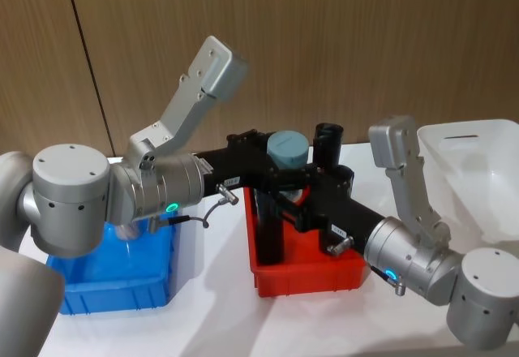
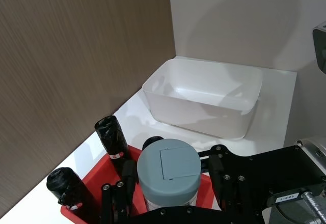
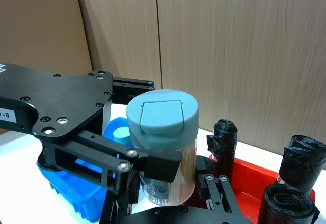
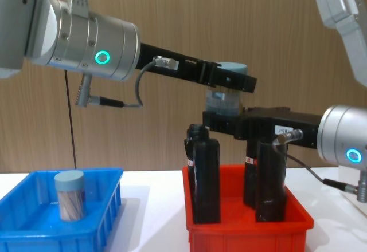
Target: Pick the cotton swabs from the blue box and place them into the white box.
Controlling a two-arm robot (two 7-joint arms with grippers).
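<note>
A clear cotton swab jar (image 1: 288, 148) with a grey-blue lid (image 3: 162, 113) hangs in the air above the red bin. My left gripper (image 4: 226, 83) reaches in from the left and is opening around the jar (image 4: 222, 100) just under the lid. My right gripper (image 4: 223, 120) comes from the right and sits at the jar's lower part. A second jar (image 4: 69, 195) stands upright in the blue box (image 4: 103, 220) at the left. The white box (image 1: 478, 170) is at the far right, and its inside (image 2: 204, 102) looks bare.
The red bin (image 4: 246, 229) stands at the middle of the white table, right under both grippers. It holds tall black bottles (image 4: 205, 172) that rise close to the held jar. A wooden wall runs behind the table.
</note>
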